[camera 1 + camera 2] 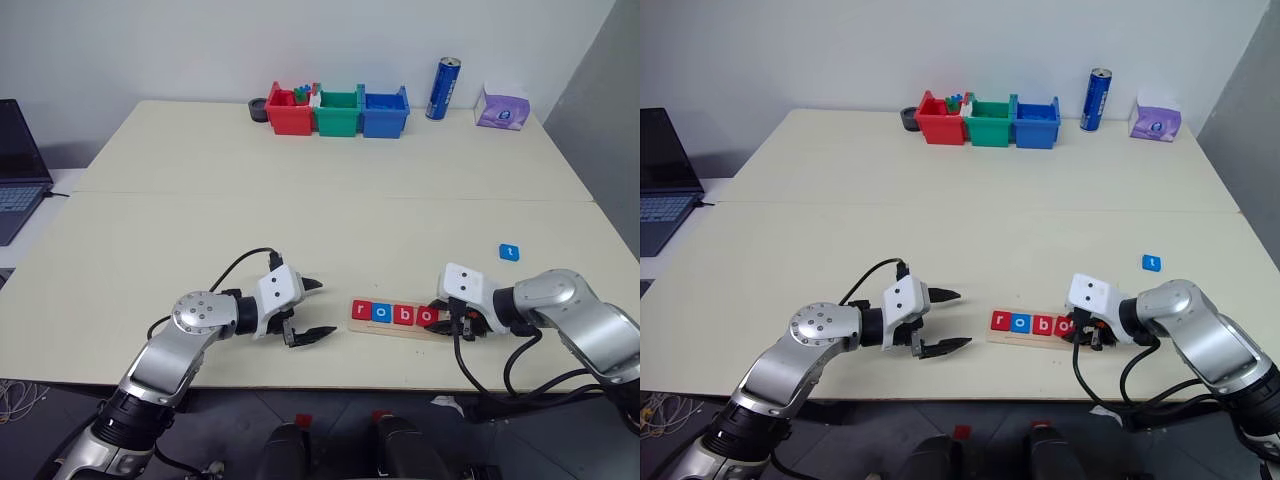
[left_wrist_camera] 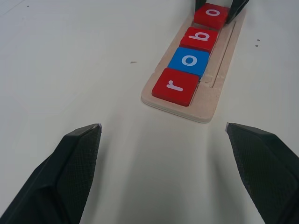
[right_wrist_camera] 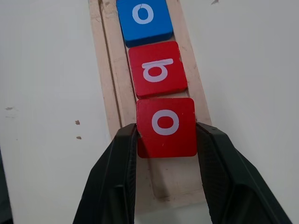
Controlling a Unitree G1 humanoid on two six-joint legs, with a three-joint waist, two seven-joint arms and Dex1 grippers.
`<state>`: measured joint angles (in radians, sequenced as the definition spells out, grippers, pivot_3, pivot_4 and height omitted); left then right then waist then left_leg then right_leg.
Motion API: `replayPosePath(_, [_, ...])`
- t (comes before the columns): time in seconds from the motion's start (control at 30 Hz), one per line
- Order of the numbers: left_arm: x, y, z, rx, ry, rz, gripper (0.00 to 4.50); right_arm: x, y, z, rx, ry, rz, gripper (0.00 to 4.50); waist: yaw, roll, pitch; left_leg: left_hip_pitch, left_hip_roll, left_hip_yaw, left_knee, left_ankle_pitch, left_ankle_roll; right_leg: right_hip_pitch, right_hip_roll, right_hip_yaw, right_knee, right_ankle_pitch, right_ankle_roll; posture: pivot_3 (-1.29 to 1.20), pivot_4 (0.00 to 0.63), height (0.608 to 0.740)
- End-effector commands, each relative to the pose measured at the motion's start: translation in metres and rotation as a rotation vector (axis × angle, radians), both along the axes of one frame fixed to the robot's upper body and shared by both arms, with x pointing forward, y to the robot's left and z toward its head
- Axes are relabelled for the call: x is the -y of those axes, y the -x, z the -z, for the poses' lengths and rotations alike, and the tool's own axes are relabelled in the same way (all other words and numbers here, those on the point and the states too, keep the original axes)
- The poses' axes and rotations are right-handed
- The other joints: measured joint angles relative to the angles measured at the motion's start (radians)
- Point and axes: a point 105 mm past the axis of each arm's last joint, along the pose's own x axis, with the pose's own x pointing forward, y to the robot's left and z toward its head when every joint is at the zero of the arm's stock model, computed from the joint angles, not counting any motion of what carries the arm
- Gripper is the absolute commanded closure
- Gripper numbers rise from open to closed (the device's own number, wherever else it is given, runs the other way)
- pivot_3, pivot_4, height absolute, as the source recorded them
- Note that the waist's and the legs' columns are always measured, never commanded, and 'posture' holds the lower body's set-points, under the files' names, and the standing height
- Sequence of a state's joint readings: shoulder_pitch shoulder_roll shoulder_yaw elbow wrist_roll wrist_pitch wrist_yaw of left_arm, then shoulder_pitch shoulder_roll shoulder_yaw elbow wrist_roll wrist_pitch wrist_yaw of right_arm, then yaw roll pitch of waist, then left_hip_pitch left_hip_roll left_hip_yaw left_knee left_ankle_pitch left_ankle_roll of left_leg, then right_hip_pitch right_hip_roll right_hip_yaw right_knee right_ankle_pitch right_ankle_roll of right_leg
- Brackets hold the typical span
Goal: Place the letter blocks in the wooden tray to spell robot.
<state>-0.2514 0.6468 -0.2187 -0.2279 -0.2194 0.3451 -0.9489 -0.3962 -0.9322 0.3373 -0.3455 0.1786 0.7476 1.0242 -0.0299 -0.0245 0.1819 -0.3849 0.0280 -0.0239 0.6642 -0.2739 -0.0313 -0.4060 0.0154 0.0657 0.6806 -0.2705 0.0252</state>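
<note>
Both arms reach in low over the near edge of the table (image 1: 300, 200). The left gripper (image 1: 308, 310) lies nearly level, pointing at the near end of the wooden tray (image 1: 400, 328), its two black fingers spread wide and holding nothing; it stops short of the tray with bare table between them. The right gripper (image 3: 166, 140) tilts steeply down onto the tray's other end, and its fingers (image 3: 117, 163) are closed against the two sides of a red "o" block (image 3: 166, 127), which sits flat in the groove.

The tray is a long, narrow strip of pale wood with a shallow groove, lying close to the table's near edge, roughly along it. Four letter blocks (image 2: 189, 60) sit in it in a row, edge to edge: a red "r" (image 2: 175, 86), a blue "o" (image 2: 189, 61), a red "b" (image 2: 200, 39) and the red "o" in the right gripper's grip. A stretch of bare groove is left beyond that last block. The fifth block, a blue "t" (image 1: 510, 252), lies flat on the table well apart from the tray, toward the right edge.

That makes five blocks, three red and two blue, each a small flat square with a white lowercase letter.

Along the far edge stand three plastic bins side by side, one red (image 1: 290, 112), one green (image 1: 338, 112) and one blue (image 1: 384, 112), with one blue can (image 1: 443, 88) upright and one purple tissue box (image 1: 502, 108) further toward the far right corner. A laptop (image 1: 18, 160) sits beyond the left edge.
</note>
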Motion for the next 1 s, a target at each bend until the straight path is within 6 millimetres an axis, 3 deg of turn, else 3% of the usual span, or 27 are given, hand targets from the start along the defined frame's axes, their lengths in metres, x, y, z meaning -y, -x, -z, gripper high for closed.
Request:
replayPosePath(0.03, [0.004, 0.001, -0.010, 0.043, 0.014, 0.015, 0.00, -0.003, -0.002, -0.007, 0.030, 0.008, -0.031, 3.05, 0.000, 0.000, 0.000, 0.000, 0.000, 0.000, 0.000, 0.000, 0.000, 0.000, 0.000, 0.000, 0.000, 0.000, 0.000, 0.00, 0.150, 0.740])
replayPosePath(0.07, [0.005, 0.001, -0.010, 0.043, 0.014, 0.016, 0.00, -0.003, -0.002, -0.007, 0.030, 0.011, -0.034, 3.05, 0.000, 0.000, 0.000, 0.000, 0.000, 0.000, 0.000, 0.000, 0.000, 0.000, 0.000, 0.000, 0.000, 0.000, 0.000, 0.00, 0.150, 0.740])
replayPosePath(0.33, [0.005, 0.002, -0.008, 0.041, 0.017, 0.012, 0.00, -0.008, -0.002, -0.020, 0.052, -0.003, -0.067, 0.17, 0.000, 0.000, 0.000, 0.000, 0.000, 0.000, 0.000, 0.000, 0.000, 0.000, 0.000, 0.000, 0.000, 0.000, 0.000, 0.00, 0.150, 0.740])
replayPosePath(0.57, [0.000, 0.002, -0.006, 0.039, 0.014, -0.005, 0.00, 0.003, -0.001, -0.039, 0.125, -0.046, 0.017, 0.04, 0.001, 0.000, 0.000, 0.000, 0.000, -0.001, 0.000, 0.000, 0.000, 0.000, 0.000, 0.000, 0.000, 0.000, 0.000, 0.00, 0.150, 0.740])
replayPosePath(0.83, [-0.003, 0.004, -0.004, 0.038, 0.012, -0.012, 0.00, 0.021, 0.007, -0.028, 0.186, 0.001, 0.105, 2.75, 0.001, 0.000, 0.000, 0.000, 0.000, -0.001, 0.000, 0.000, 0.000, 0.000, 0.000, 0.000, 0.000, 0.000, 0.000, 0.00, 0.150, 0.740])
replayPosePath(0.97, [-0.004, 0.002, -0.004, 0.040, 0.010, -0.015, 0.00, 0.020, 0.011, -0.022, 0.179, 0.010, 0.107, 4.24, 0.000, 0.000, 0.000, 0.000, 0.000, -0.001, 0.000, 0.000, 0.000, 0.000, 0.000, 0.000, 0.000, 0.000, 0.000, 0.00, 0.150, 0.740])
replayPosePath(1.0, [-0.004, 0.001, -0.004, 0.041, 0.010, -0.015, 0.00, 0.020, 0.011, -0.020, 0.177, 0.013, 0.110, 4.45, 0.000, 0.000, 0.000, 0.000, 0.000, 0.000, 0.000, 0.000, 0.000, 0.000, 0.000, 0.000, 0.000, 0.000, 0.000, 0.00, 0.150, 0.740])
